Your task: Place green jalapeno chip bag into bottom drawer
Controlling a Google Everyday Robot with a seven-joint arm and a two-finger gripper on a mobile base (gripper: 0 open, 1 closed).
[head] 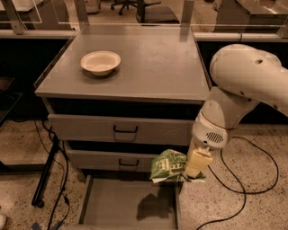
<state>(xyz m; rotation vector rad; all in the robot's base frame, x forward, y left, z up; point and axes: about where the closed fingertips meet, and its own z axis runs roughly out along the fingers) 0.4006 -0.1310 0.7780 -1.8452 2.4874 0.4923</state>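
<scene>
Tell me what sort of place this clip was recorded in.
Likely an office or lab: a grey metal drawer cabinet, an office chair's base behind it, and cables across a speckled floor. The hand holds the green jalapeno chip bag above the open bottom drawer.

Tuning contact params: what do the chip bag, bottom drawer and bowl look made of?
Green jalapeno chip bag, held by the gripper above the bottom drawer: crinkled glossy film. Drawer: probably painted metal, matte grey. Bowl: cream, matte; paper or plastic.
</scene>
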